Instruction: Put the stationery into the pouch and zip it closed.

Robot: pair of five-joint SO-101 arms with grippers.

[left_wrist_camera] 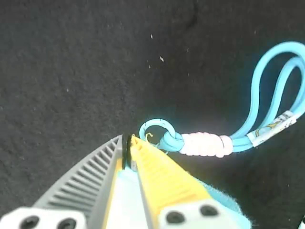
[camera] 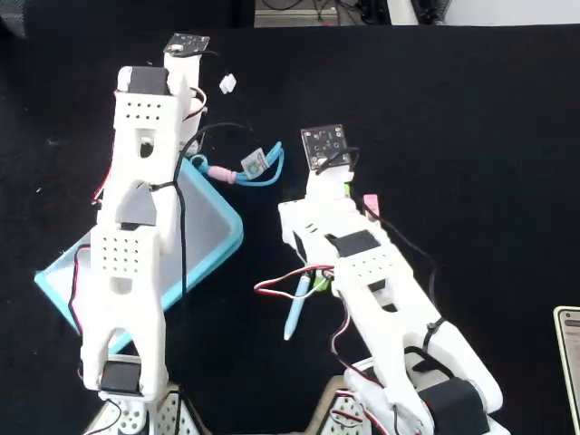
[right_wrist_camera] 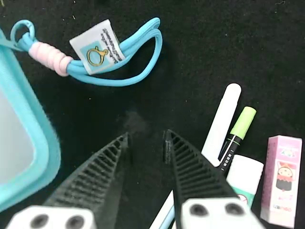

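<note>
left hand [left_wrist_camera: 126, 142] pinches pouch [left_wrist_camera: 226, 204] corner | right hand [right_wrist_camera: 146, 136] spread, white pen [right_wrist_camera: 221, 119] just beside

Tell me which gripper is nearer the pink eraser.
Right. The right gripper is by the pens beside the pink eraser; the left gripper is farther off, at the pouch.

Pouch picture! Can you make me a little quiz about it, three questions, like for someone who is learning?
1. True or false: the pink box lies on the table, outside the pouch.
2. The strap on the pouch is mostly: A) blue B) red C) black.
3. Fill in the gap: the right gripper hangs over the table with its jaws ____.

Key: 1 true; 2 A; 3 open.
</note>
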